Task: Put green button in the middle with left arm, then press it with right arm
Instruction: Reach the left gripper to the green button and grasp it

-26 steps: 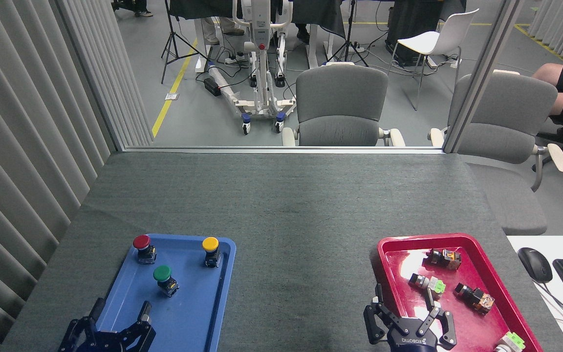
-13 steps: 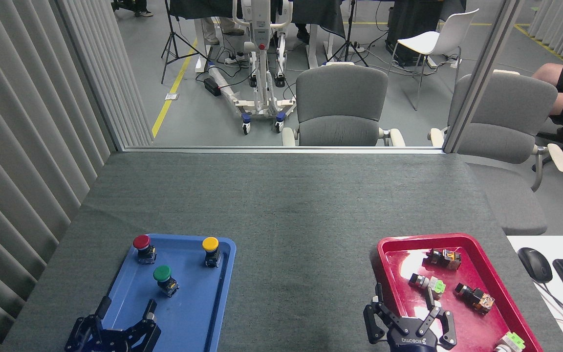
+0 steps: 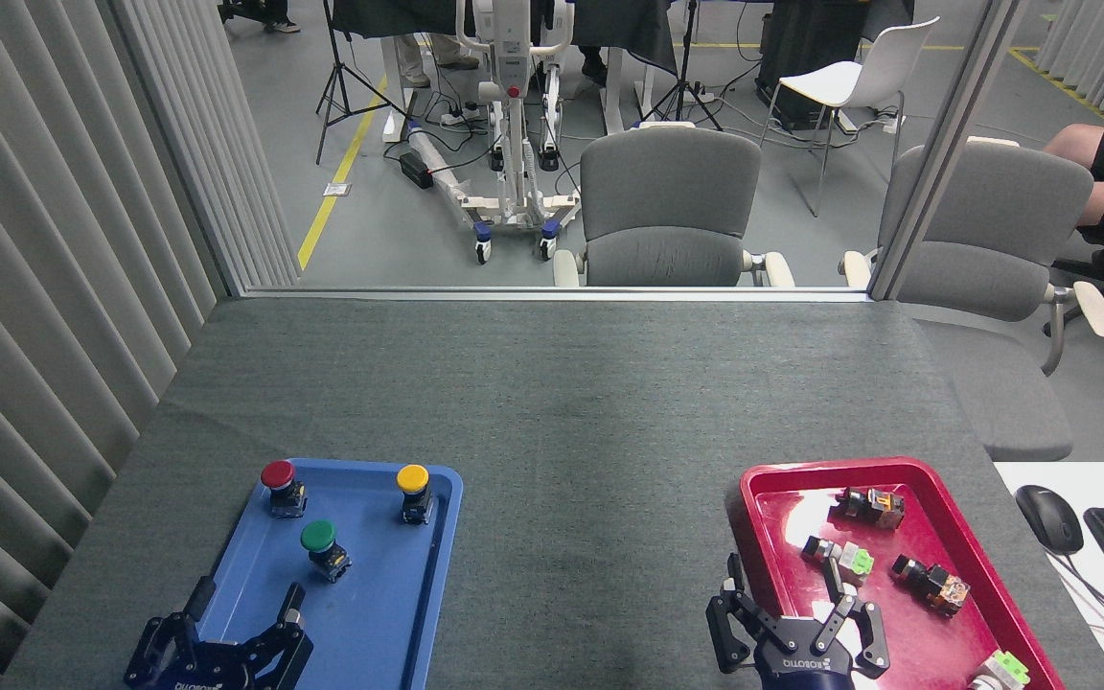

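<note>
On blue tray (image 3: 370, 613), green button (image 3: 319, 537)

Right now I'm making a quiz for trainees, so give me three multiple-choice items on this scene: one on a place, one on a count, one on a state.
1. Where is the green button?
A. blue tray
B. red tray
C. bare tabletop

2. How many round-capped buttons are in the blue tray?
A. two
B. three
C. four

3. What state is the left gripper in?
A. shut on the green button
B. open, holding nothing
C. out of view

Key:
1 A, it stands in the blue tray, nearer than the red button and yellow button.
2 B, red, yellow and green.
3 B, its fingers are spread, short of the green button.
</note>
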Action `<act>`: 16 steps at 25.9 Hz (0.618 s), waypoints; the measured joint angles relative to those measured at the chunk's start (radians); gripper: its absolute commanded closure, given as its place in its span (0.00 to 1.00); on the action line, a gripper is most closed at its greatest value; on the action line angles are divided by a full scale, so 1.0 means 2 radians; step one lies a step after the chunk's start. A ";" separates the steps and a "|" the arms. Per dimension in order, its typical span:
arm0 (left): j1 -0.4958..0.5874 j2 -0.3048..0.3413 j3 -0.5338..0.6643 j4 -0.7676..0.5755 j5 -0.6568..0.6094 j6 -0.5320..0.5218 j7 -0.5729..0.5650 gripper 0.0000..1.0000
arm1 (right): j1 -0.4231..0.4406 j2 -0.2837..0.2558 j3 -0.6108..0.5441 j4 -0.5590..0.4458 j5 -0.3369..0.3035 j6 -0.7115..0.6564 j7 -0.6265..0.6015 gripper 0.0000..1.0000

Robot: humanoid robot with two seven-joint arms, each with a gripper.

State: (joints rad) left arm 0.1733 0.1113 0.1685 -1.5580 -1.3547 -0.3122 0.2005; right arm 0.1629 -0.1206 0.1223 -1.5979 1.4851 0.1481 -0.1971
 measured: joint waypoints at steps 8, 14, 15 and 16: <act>-0.029 0.001 -0.017 0.052 -0.007 -0.002 -0.004 0.01 | 0.002 0.000 0.000 0.000 0.000 0.000 0.003 0.00; -0.088 0.002 -0.035 0.143 -0.009 -0.002 -0.003 0.01 | 0.002 0.001 0.000 0.000 0.001 -0.002 -0.001 0.01; -0.096 0.002 -0.036 0.157 -0.009 -0.001 -0.002 0.01 | 0.002 0.001 0.000 0.000 0.001 -0.002 -0.001 0.01; -0.103 0.002 -0.037 0.169 -0.010 0.000 -0.002 0.01 | 0.002 0.001 -0.001 0.000 0.001 -0.002 -0.001 0.01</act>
State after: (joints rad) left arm -0.0321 0.1162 0.0938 -1.2191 -1.3738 -0.3132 0.1960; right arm 0.1675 -0.1189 0.1209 -1.5979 1.4871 0.1450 -0.1989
